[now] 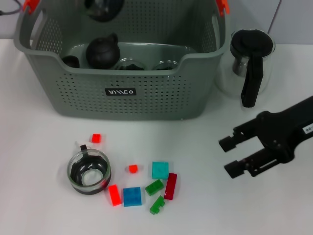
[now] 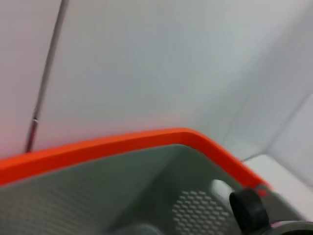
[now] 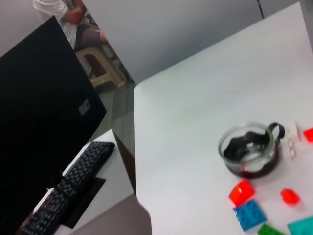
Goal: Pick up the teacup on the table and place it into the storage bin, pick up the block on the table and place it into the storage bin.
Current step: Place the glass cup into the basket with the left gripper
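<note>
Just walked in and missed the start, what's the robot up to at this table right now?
It is tidying things into the storage bin. The glass teacup stands on the table in front of the bin, with coloured blocks scattered beside it, none picked up at this moment. The right gripper hovers open and empty to the right of the blocks. The left gripper is out of sight; its camera looks at the bin's orange rim clip.

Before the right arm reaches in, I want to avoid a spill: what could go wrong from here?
1. The teacup sits among loose blocks; a red block lies right against it, so the open right gripper may knock or scatter them.
2. The glass pitcher stands close behind that arm and could get bumped.
3. The storage bin already holds a dark teapot and glassware; a dropped cup might strike them.
</note>
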Controlling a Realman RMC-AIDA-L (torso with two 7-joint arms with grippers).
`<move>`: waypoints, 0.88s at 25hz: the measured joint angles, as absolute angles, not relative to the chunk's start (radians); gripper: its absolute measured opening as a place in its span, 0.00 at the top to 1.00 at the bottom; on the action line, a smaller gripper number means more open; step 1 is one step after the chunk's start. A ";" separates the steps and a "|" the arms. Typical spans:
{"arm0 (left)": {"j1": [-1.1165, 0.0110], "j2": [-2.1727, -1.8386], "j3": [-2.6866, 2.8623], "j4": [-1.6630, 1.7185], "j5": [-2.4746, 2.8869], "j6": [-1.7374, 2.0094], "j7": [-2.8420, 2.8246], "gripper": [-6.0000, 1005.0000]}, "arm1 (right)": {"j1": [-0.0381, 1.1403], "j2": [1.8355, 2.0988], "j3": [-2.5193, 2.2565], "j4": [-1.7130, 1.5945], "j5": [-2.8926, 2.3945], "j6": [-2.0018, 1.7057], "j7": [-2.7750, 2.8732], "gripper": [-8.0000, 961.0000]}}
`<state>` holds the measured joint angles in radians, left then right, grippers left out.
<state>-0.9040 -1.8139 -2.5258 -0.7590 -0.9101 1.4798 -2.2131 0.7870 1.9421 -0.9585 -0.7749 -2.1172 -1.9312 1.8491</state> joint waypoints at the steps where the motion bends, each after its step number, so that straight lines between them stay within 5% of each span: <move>1: -0.908 -1.825 -2.496 -0.758 -0.910 1.433 -2.213 0.93 | 0.787 1.937 -0.958 -0.769 -2.124 -1.935 1.850 0.20; 8: -0.932 -1.888 -2.331 -0.755 -0.902 1.221 -2.222 0.93 | 0.787 1.934 -0.956 -0.756 -2.138 -1.943 1.859 0.21; 22: -0.975 -1.924 -2.192 -0.695 -0.828 0.984 -2.249 0.93 | 0.790 1.954 -0.956 -0.753 -2.138 -1.917 1.858 0.21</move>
